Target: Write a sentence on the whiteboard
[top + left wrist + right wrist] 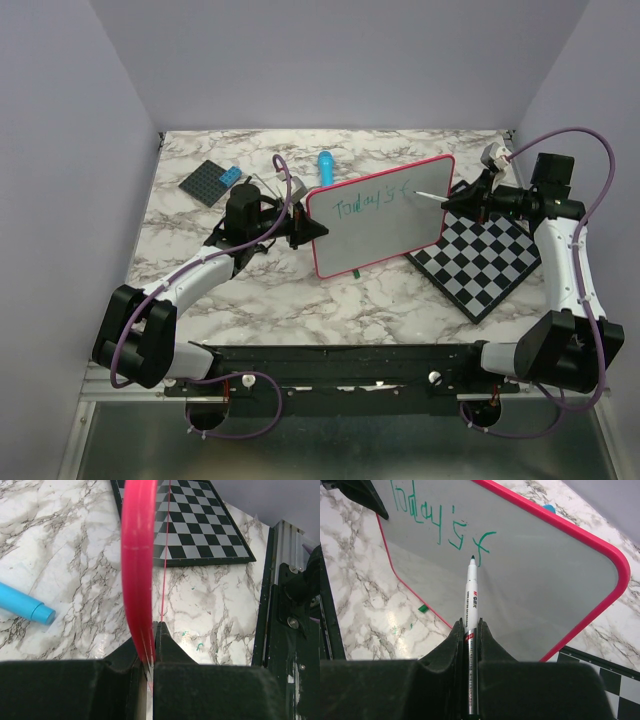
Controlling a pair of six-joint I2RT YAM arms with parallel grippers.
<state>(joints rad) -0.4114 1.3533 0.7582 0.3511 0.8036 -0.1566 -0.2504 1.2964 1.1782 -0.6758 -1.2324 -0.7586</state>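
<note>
The whiteboard [385,225], white with a pink-red rim, is held tilted above the table. My left gripper [318,230] is shut on its left edge; in the left wrist view the rim [137,570] runs edge-on into the pinched left gripper [152,630]. The sentence [368,203] reads "Today's f" in green [440,520]. My right gripper [471,625] is shut on a white marker [471,595], whose green tip sits by the "f" on the whiteboard [535,585]. From above, the right gripper [455,197] and the marker [425,196] are at the board's right side.
A black-and-white chessboard [480,260] lies right of the whiteboard, partly under it. A blue toy microphone, a dark plate with a blue block [210,180] and a small grey object [268,186] sit behind. A green cap [357,271] lies below the board.
</note>
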